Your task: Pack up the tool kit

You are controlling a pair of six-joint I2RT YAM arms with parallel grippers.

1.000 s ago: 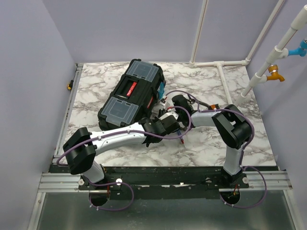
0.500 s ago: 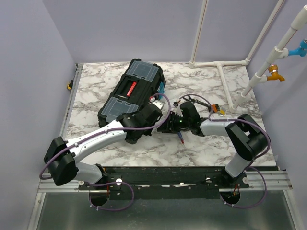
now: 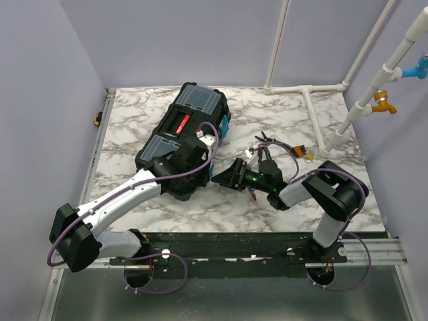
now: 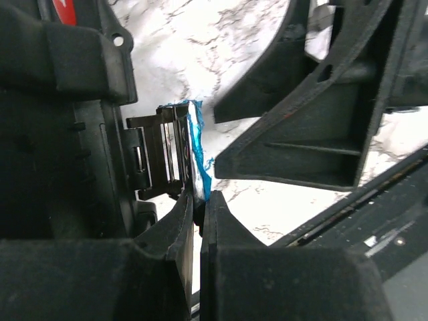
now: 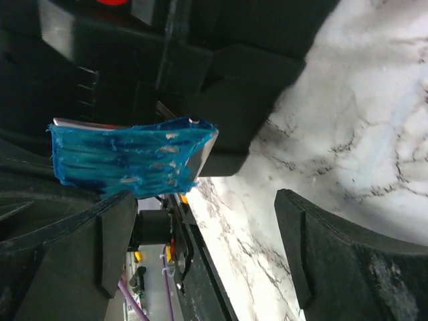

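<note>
The black toolbox (image 3: 190, 110) lies slantwise at the back left of the marble table, lid down, its red handle (image 3: 180, 122) on top. My left gripper (image 4: 198, 204) is at the box's near right side, shut on the lower edge of a teal latch (image 4: 196, 144). In the top view the left wrist (image 3: 179, 162) hides that grip. My right gripper (image 3: 226, 177) stands open just right of the box. In the right wrist view the teal latch (image 5: 127, 157) hangs beside the left finger (image 5: 100, 247) and nothing lies between the jaws. A small red-tipped tool (image 3: 255, 195) lies under the right arm.
Small loose pieces with wires (image 3: 302, 154) lie behind the right arm. White pipes (image 3: 309, 93) run along the back right of the table, with an orange tap (image 3: 382, 100) beyond. A black rail (image 3: 234, 244) borders the near edge.
My right gripper has opened, let go and stays beside the box. My left arm has swung left onto the toolbox's near side and stays shut.
</note>
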